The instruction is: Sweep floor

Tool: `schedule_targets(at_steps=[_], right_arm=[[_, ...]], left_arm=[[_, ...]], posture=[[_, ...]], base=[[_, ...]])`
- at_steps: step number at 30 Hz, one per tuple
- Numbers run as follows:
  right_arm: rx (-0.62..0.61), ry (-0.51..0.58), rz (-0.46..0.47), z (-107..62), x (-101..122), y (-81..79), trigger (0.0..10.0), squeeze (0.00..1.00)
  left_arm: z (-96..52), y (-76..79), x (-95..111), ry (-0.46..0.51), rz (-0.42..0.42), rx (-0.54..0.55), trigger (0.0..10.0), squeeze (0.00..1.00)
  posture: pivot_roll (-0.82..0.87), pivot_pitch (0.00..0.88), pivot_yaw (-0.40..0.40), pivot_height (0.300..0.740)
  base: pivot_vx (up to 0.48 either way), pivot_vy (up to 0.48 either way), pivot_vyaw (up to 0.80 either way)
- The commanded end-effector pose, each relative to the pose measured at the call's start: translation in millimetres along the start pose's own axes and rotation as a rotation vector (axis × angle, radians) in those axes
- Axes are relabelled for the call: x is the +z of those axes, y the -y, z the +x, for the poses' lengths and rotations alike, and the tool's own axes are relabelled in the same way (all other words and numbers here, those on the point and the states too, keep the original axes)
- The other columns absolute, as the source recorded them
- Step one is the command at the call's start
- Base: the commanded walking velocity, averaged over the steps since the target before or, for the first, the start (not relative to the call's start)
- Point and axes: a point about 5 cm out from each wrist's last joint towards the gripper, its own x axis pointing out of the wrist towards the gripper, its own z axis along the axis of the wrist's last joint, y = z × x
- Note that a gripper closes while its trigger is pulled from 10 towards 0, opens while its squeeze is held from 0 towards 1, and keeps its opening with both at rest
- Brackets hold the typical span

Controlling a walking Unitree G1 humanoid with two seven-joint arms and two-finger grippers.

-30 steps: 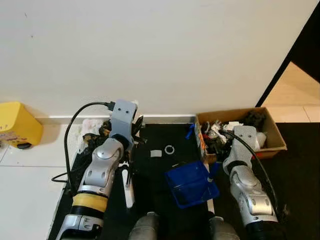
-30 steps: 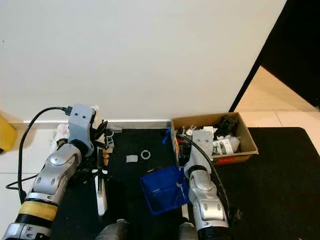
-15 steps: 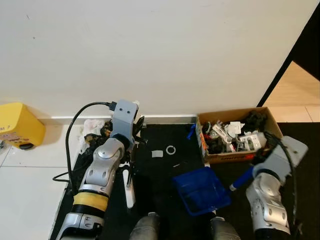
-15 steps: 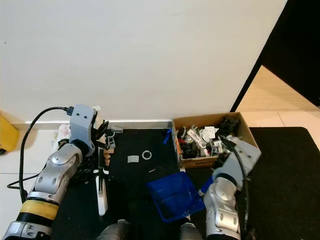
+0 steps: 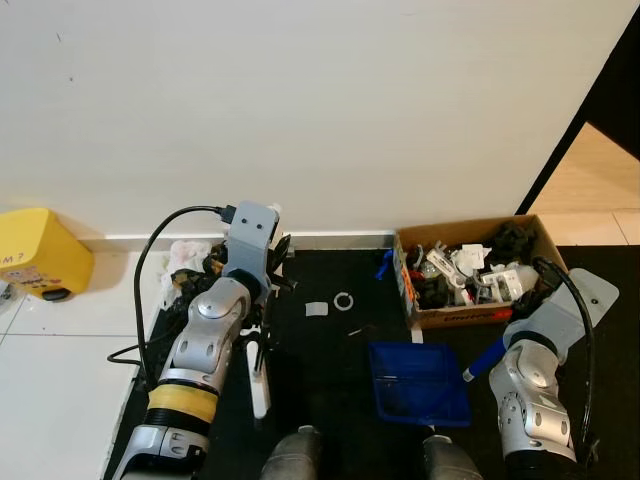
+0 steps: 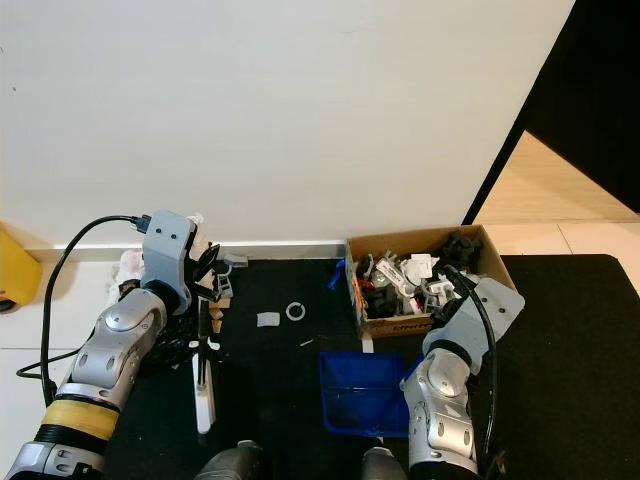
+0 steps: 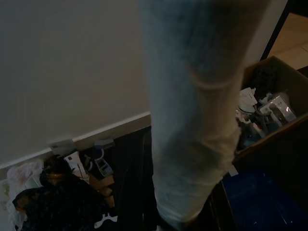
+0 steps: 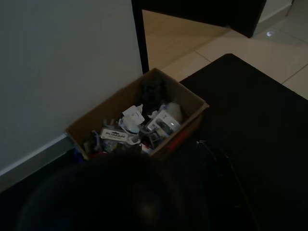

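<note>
Two small pieces of rubbish, a white ring (image 5: 342,299) and a pale scrap (image 5: 314,308), lie on the black mat (image 5: 330,380) behind and to the left of the blue dustpan (image 5: 418,383), which rests flat on the mat beside the cardboard box (image 5: 478,272). Our right gripper (image 5: 478,362) is at the dustpan's handle; we cannot tell how its fingers stand. Our left gripper (image 5: 256,335) is at the white brush (image 5: 258,378), on the far side of the dustpan from the box, and again we cannot tell its grip. We judge the scraps light and easy to scatter, the dustpan stiff plastic, best held by the handle.
</note>
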Motion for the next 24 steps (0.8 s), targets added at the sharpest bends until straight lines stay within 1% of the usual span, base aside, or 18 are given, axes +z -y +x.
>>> schedule_targets(at_steps=[1, 2, 3, 4, 5, 6, 7, 8, 9, 11, 13, 16, 18, 20, 21, 23, 24], right_arm=[[-0.067, -0.066, -0.157, 3.2, -20.7, 25.3, 0.0, 0.00], [-0.034, -0.069, -0.165, 4.8, -20.2, 23.1, 0.0, 0.00], [-0.034, -0.069, -0.165, 4.8, -20.2, 23.1, 0.0, 0.00], [-0.009, -0.066, -0.168, 5.8, -18.9, 21.2, 0.0, 0.00], [0.089, -0.059, -0.188, 6.8, -16.0, 12.7, 1.7, 0.00], [0.147, -0.055, -0.203, 6.7, -14.7, 7.7, 1.7, 0.00], [0.147, -0.055, -0.203, 6.7, -14.7, 7.7, 1.7, 0.00], [0.187, -0.047, -0.215, 6.5, -12.9, 4.5, 10.0, 0.00], [0.238, -0.040, -0.240, 6.0, -11.3, 0.7, 10.0, 0.00], [0.277, -0.023, -0.261, 5.5, -8.7, -1.7, 10.0, 0.00], [0.328, -0.014, -0.257, 4.7, -6.4, -5.4, 10.0, 0.00], [0.444, -0.006, -0.245, 2.0, -2.3, -13.3, 10.0, 0.00], [0.544, 0.014, -0.260, 0.9, 8.1, -16.7, 10.0, 0.00], [0.604, 0.025, -0.280, 0.2, 15.4, -17.9, 10.0, 0.00], [0.604, 0.025, -0.280, 0.2, 15.4, -17.9, 10.0, 0.00], [0.671, 0.027, -0.347, 0.5, 26.1, -14.2, 10.0, 0.00], [0.671, 0.027, -0.347, 0.5, 26.1, -14.2, 10.0, 0.00]], left_arm=[[-0.2, 0.4, -0.8, 0.003, 0.020, 0.001, 10.0, 0.00], [-0.3, 0.6, -1.0, 0.003, 0.019, 0.000, 10.0, 0.00], [-0.3, 0.6, -1.0, 0.003, 0.019, 0.000, 10.0, 0.00], [-0.3, 0.8, -1.2, 0.003, 0.019, 0.000, 10.0, 0.00], [0.1, 0.9, -1.2, 0.003, 0.019, 0.000, 10.0, 0.00], [0.3, 0.9, -1.2, 0.003, 0.019, 0.001, 10.0, 0.00], [0.3, 0.9, -1.2, 0.003, 0.019, 0.001, 10.0, 0.00], [0.4, 0.8, -1.3, 0.003, 0.019, 0.001, 10.0, 0.00], [0.5, 0.6, -1.4, 0.003, 0.019, 0.001, 10.0, 0.00], [0.4, 0.5, -1.8, 0.002, 0.019, 0.002, 10.0, 0.00], [0.2, 0.6, -2.1, 0.002, 0.020, 0.002, 10.0, 0.00], [0.4, 0.5, -1.7, 0.003, 0.020, 0.002, 10.0, 0.00], [0.5, -0.7, -1.3, 0.004, 0.022, 0.004, 10.0, 0.00], [0.4, -1.6, -1.1, 0.004, 0.023, 0.006, 10.0, 0.00], [0.4, -1.6, -1.1, 0.004, 0.023, 0.006, 10.0, 0.00], [-0.1, -2.1, -1.1, 0.004, 0.025, 0.006, 10.0, 0.00], [-0.1, -2.1, -1.1, 0.004, 0.025, 0.006, 10.0, 0.00]], posture=[[0.09, 0.161, 0.064, 0.740], [0.09, 0.160, 0.064, 0.740], [0.09, 0.160, 0.064, 0.740], [0.09, 0.160, 0.064, 0.740], [0.08, 0.158, 0.062, 0.740], [0.08, 0.158, 0.062, 0.740], [0.08, 0.158, 0.062, 0.740], [0.08, 0.158, 0.062, 0.740], [0.08, 0.157, 0.060, 0.740], [0.08, 0.156, 0.060, 0.740], [0.08, 0.155, 0.060, 0.740], [0.08, 0.153, 0.060, 0.740], [0.09, 0.152, 0.061, 0.740], [0.09, 0.152, 0.061, 0.740], [0.09, 0.152, 0.061, 0.740], [0.09, 0.156, 0.062, 0.740], [0.09, 0.156, 0.062, 0.740]], base=[[0.000, 0.000, 0.00], [0.000, 0.000, 0.00], [0.000, 0.000, 0.00], [0.000, 0.000, 0.00], [0.000, 0.000, 0.00], [0.000, 0.000, 0.00], [0.000, 0.000, 0.00], [0.000, 0.000, 0.00], [0.000, 0.000, 0.00], [0.000, 0.000, 0.00], [0.000, 0.000, 0.00], [0.000, 0.000, 0.00], [0.000, 0.000, 0.00], [0.000, 0.000, 0.00], [0.000, 0.000, 0.00], [0.000, 0.000, 0.00], [0.000, 0.000, 0.00]])
